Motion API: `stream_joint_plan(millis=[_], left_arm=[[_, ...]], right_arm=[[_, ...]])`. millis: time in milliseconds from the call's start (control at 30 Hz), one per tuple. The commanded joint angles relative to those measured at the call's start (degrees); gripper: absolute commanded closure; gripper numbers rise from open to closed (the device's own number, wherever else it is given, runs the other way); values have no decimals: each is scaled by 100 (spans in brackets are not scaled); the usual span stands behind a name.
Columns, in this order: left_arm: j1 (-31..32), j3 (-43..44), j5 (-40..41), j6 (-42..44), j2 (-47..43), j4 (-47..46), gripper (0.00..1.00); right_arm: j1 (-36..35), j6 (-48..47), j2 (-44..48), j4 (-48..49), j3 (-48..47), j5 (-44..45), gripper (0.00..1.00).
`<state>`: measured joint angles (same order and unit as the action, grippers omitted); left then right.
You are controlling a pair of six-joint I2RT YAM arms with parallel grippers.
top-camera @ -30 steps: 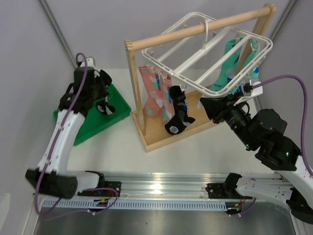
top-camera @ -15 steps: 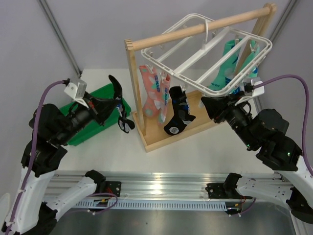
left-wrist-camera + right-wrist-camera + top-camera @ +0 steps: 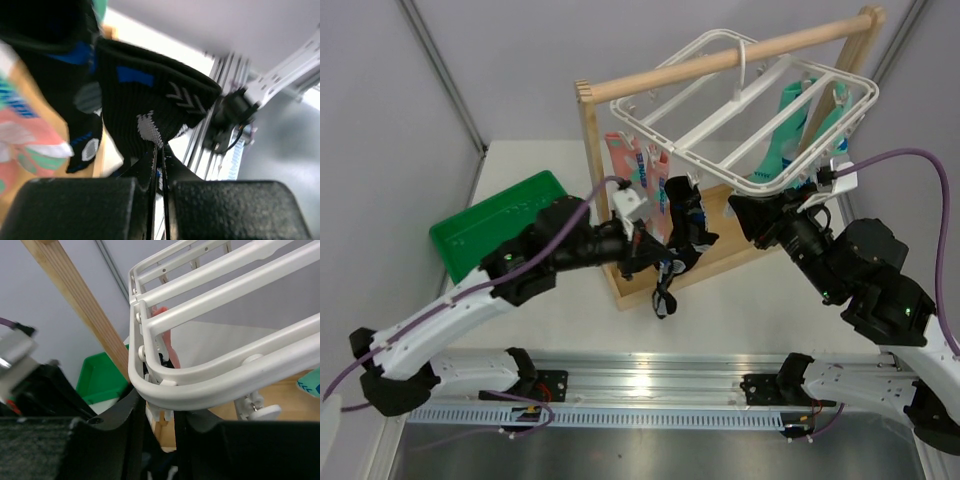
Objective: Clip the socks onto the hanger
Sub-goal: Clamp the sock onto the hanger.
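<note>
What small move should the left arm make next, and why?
Probably lift the left end effector slightly toward the hanger rim: it pinches the loose black sock below the clips, while the right end effector grips that rim.

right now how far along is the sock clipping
Done: salmon-pink spotted socks and one black sock hang from the white plastic grid hanger. In hand: left pincer holds the second black sock; right pincer holds the hanger's corner. Left: clip that sock.
</note>
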<state>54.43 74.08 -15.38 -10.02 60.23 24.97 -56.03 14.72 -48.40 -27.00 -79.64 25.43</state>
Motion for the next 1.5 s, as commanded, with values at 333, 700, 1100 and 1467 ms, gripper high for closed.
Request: stream_joint_plan(millis=[333,700,1100,1467], left_arm=[[963,370,1511,817,1079,-659,99],[1069,554,1968,941,1140,-1012,99],[1122,598,1916,897,1114,-1108,99],[1166,669,1872,862,1097,-1161,99]], right_arm=[[4,-48,-169,178,-219,93,100],[4,4,-178,134,-96,234,100],[4,-13,-231,239,-8,305,100],[4,-4,-231,319,89,401,100]])
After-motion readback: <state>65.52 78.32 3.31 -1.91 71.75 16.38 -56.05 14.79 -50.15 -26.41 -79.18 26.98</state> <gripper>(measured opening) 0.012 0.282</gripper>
